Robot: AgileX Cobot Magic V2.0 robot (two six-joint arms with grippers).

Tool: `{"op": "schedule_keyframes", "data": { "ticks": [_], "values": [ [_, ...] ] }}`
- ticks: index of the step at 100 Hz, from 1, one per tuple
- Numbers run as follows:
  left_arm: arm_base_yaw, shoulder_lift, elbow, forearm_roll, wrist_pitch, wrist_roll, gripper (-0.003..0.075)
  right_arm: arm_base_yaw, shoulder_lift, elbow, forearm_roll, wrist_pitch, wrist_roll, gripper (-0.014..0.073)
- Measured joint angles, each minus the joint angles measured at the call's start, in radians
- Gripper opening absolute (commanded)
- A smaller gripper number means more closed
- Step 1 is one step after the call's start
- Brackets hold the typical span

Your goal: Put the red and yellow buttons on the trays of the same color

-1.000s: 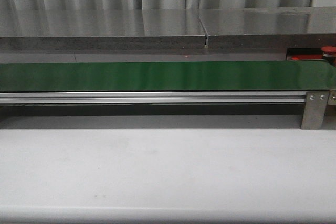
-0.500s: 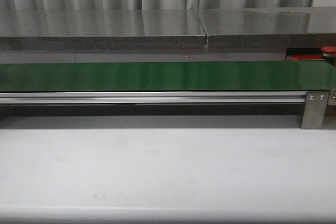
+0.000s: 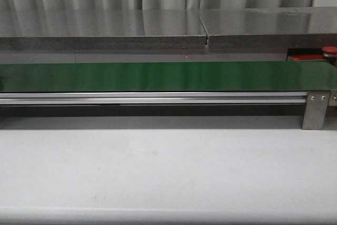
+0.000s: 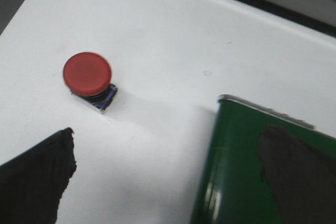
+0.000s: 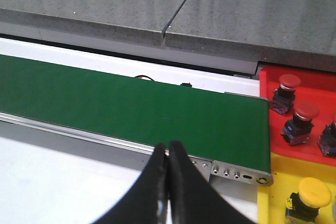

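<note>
In the left wrist view a red button (image 4: 87, 73) with a domed cap stands alone on the white tabletop, beside the end of the green belt (image 4: 247, 171). My left gripper (image 4: 168, 174) is open and empty, one finger over the table and the other over the belt, short of the button. In the right wrist view the red tray (image 5: 268, 85) holds three red buttons (image 5: 289, 82) (image 5: 305, 111). Beside it, the yellow tray (image 5: 273, 192) holds a yellow button (image 5: 314, 188). My right gripper (image 5: 167, 146) is shut on nothing, near the belt's rail.
The long green belt (image 3: 158, 76) runs across the front view on an aluminium rail (image 3: 158, 98), with a grey shelf (image 3: 105, 27) behind it. A red button (image 3: 330, 51) and a strip of red tray (image 3: 308, 57) show at far right. White tabletop (image 3: 158, 172) lies in front.
</note>
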Motion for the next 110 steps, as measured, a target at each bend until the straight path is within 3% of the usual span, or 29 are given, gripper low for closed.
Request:
{"op": "schedule_keyframes", "data": {
  "ticks": [37, 86, 98, 110],
  "values": [
    [0.045, 0.171, -0.037, 0.002, -0.141, 0.000, 0.0659, 0.000, 0.000, 0.000, 0.000, 0.000, 0.000, -0.0118],
    [0.045, 0.365, -0.253, 0.002, -0.163, 0.001, 0.0656, 0.000, 0.000, 0.000, 0.000, 0.000, 0.000, -0.0118],
    [0.045, 0.396, -0.284, -0.002, -0.163, 0.001, 0.0604, 0.000, 0.000, 0.000, 0.000, 0.000, 0.000, -0.0118],
    [0.045, 0.408, -0.293, -0.002, -0.163, 0.001, 0.0438, 0.000, 0.000, 0.000, 0.000, 0.000, 0.000, -0.0118]
  ]
}}
